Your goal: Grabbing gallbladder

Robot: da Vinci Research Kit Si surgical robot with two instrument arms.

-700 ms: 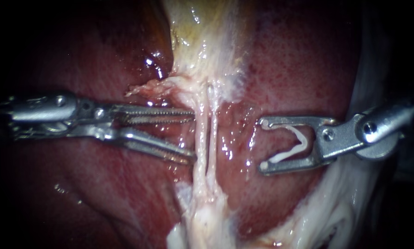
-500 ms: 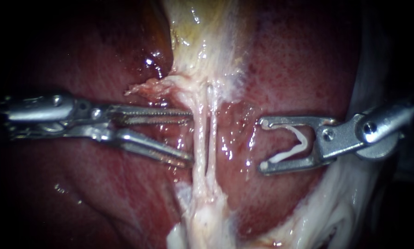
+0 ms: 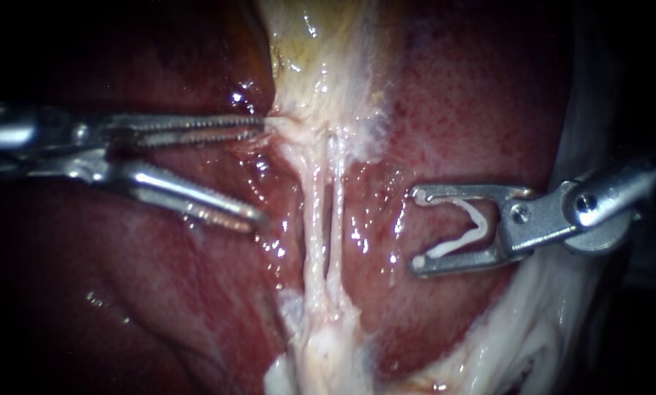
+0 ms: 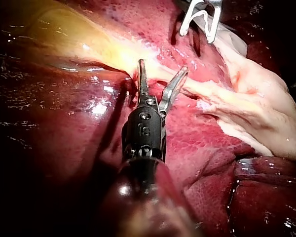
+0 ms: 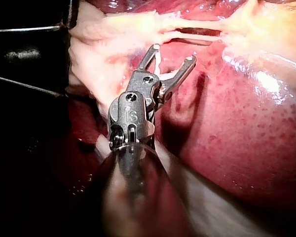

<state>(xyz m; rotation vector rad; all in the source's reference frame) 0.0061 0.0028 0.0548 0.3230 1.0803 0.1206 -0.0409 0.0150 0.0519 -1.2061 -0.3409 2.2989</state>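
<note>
1. Wet, glossy red liver (image 3: 474, 110) fills the background. The pale yellow gallbladder (image 3: 320, 58) sits top centre, with two thin whitish tubes (image 3: 314, 219) trailing below.
2. Left instrument (image 3: 262, 170): toothed jaws gape wide, gripping nothing. It has risen from the tubes to the gallbladder's neck.
3. Right instrument (image 3: 415, 229): unchanged, jaws cradling a bent white clip (image 3: 480, 223).

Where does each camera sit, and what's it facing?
Endoscope: close above the tubes below the gallbladder; left instrument, jaws open, and right instrument holding a clip.
Left wrist: behind the left instrument, looking along it to the gallbladder.
Right wrist: behind the right instrument, facing the tubes.
Shared: all three show the right instrument.
</note>
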